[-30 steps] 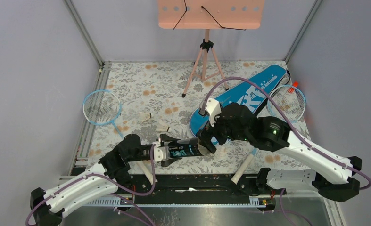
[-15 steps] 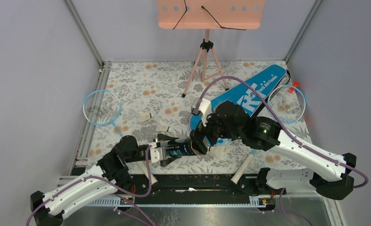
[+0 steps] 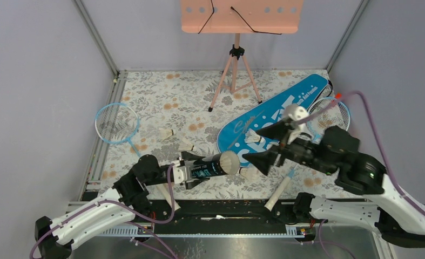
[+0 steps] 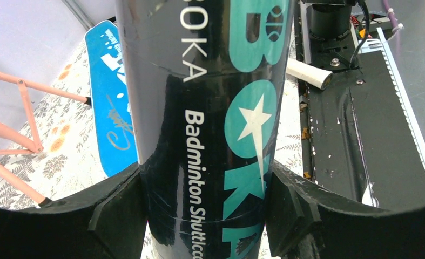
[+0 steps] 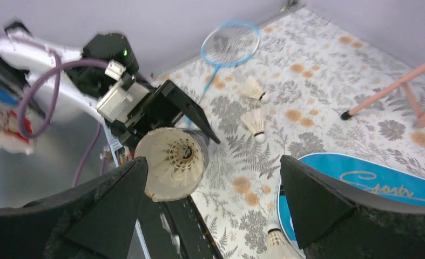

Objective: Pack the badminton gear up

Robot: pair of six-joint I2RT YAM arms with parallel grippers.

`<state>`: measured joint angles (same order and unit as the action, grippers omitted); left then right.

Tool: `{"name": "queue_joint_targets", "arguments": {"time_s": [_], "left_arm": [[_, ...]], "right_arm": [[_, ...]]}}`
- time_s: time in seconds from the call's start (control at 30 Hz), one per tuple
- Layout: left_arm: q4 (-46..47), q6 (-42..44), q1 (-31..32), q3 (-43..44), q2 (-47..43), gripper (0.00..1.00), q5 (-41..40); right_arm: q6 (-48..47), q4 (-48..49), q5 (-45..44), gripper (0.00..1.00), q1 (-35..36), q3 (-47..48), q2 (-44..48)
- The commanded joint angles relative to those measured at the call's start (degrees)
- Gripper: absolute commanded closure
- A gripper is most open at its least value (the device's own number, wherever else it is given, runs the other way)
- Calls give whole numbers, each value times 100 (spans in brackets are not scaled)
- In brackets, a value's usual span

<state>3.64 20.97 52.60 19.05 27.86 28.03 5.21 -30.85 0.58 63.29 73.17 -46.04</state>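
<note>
Robot test enclosure, probably a lab.
Plain grey wall panels (image 3: 37, 81) close three sides, metal corner posts (image 3: 95, 38) stand at upper left and right, a floral cloth (image 3: 161, 97) covers the work surface, a black mounting rail (image 3: 231, 208) runs along the bottom edge, and a pink stand (image 3: 241, 16) is at top centre.

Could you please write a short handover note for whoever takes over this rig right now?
Left gripper: shut on the black tube, its mouth facing the right arm.
Right gripper: open, empty, just off that mouth.
Done: at least one shuttlecock sits inside the tube.
Left: four loose shuttlecocks, three on the cloth () and one on the blue bag; both rackets lie outside the bag.
</note>
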Motion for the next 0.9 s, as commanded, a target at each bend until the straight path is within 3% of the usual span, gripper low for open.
{"name": "queue_joint_targets", "arguments": {"time_s": [0.0,0.23,0.43,0.57,0.67,0.87], "left_arm": [[774,-325,25,-9,-26,96,-349],[1640,-1077,31,-192,9,95,-1595],[1784,-1330,24,-225,30,95,-1975],[1842,-1384,24,-245,47,95,-1951],[1850,-1385,25,-235,66,95,-1929],[1875,-1376,28,-252,87,96,-1933]], "right_arm": [[795,422,-1323,0,22,-732,702],[2676,504,-2779,0,5,-2544,1105],[4338,675,-2601,2,-485,-3847,857],[5058,1056,-2321,10,-897,-4639,801],[5399,1404,-2506,23,-915,-5014,813],[5648,2094,-2500,40,-909,-5485,671]]}}
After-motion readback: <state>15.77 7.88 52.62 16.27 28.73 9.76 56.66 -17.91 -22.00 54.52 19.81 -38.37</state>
